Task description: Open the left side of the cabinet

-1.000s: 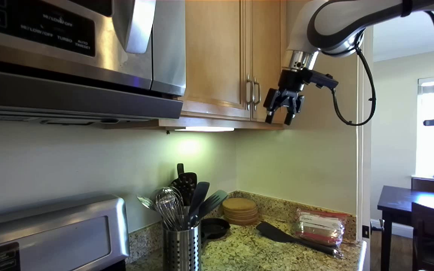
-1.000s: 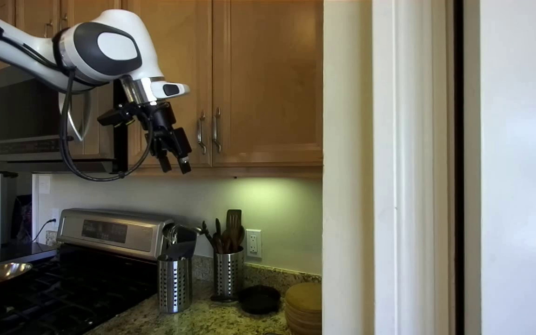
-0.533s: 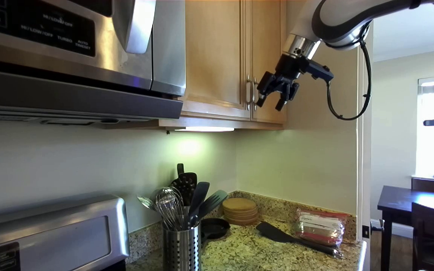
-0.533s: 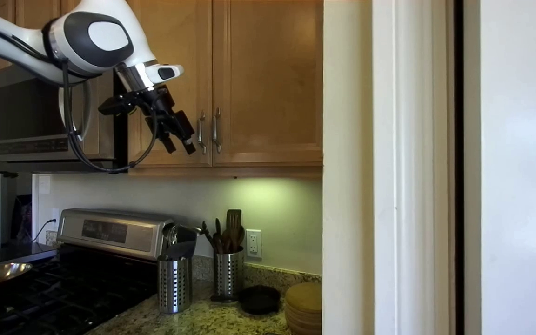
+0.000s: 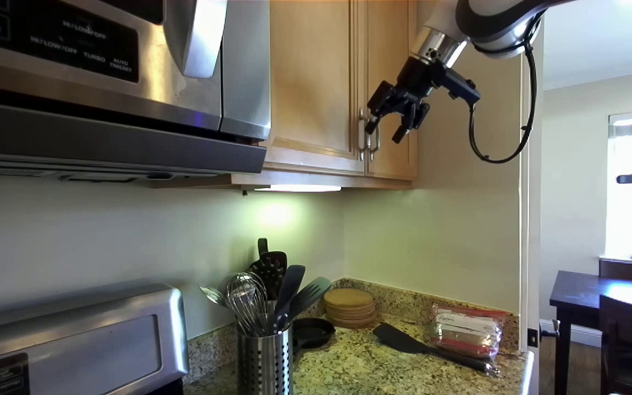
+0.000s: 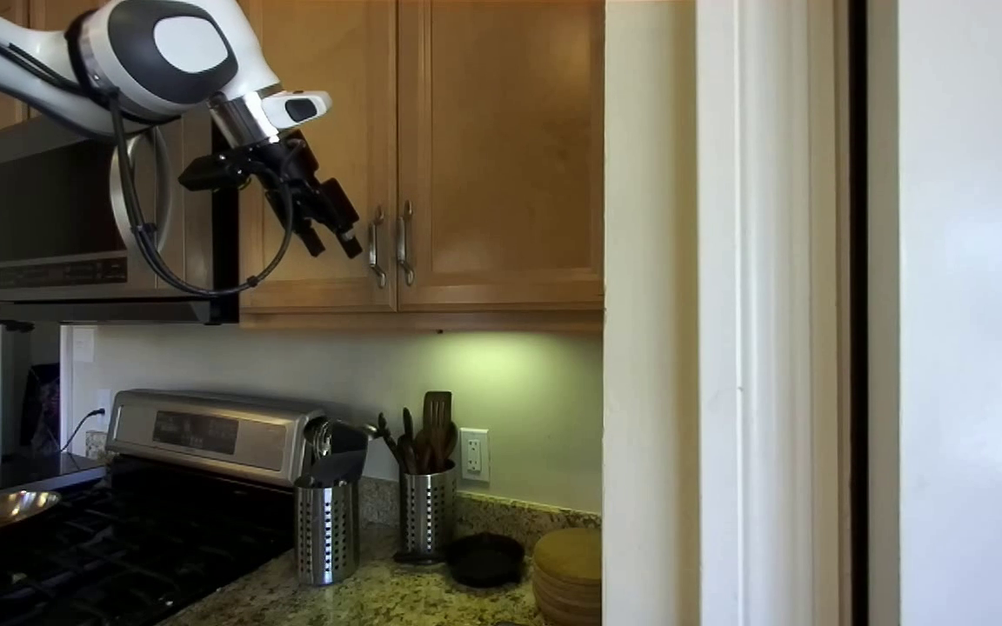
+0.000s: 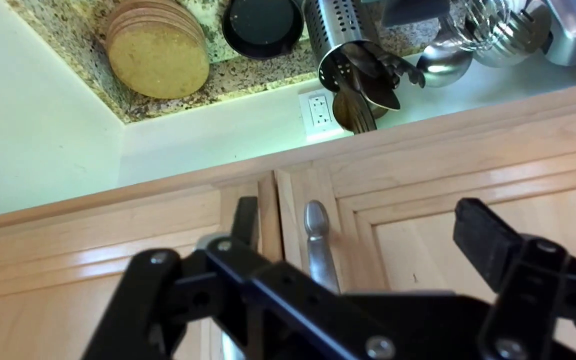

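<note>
Hovering with my fingers (image 7: 485,242) spread wide and tipped downward, I faced the cabinet (image 6: 501,320). In the wrist view the handle (image 7: 319,247) of the left door (image 7: 433,250) showed between my fingers; whether I touched it, I could not tell. That door stood closed beside the right door (image 6: 510,174), above the table (image 5: 360,373). Left of it hung the microwave (image 6: 57,200). Below, a stack of tan discs (image 5: 349,307) stood in the table's back right corner, a black pan (image 6: 485,561) near it. One utensil holder (image 6: 428,513) stood near the back edge, a second holder (image 6: 327,535) near the left edge, by the stove (image 6: 118,539). A plastic bag (image 5: 465,326) and a black spatula (image 5: 404,341) lay near the right edge.
</note>
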Controlling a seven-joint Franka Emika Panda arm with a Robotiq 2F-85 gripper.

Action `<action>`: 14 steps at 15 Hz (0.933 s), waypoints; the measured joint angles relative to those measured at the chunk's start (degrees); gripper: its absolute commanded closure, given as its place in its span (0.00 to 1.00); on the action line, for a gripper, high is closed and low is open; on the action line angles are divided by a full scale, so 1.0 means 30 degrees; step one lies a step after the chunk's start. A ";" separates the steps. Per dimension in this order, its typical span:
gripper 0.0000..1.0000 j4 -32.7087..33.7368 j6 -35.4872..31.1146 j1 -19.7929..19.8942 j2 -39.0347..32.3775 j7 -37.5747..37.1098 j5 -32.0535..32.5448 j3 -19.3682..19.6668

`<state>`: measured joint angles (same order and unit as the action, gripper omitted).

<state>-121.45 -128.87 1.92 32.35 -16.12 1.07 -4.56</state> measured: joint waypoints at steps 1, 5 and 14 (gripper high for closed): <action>0.00 0.0111 -0.0189 0.0000 -0.0004 0.0000 -0.0061 -0.0002; 0.00 0.0515 -0.0970 0.0000 -0.0188 0.0000 -0.0320 -0.0001; 0.29 0.1414 -0.1870 -0.0014 -0.1666 0.0097 -0.0422 -0.0036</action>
<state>-117.20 -134.48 1.88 27.36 -15.83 -0.20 -4.67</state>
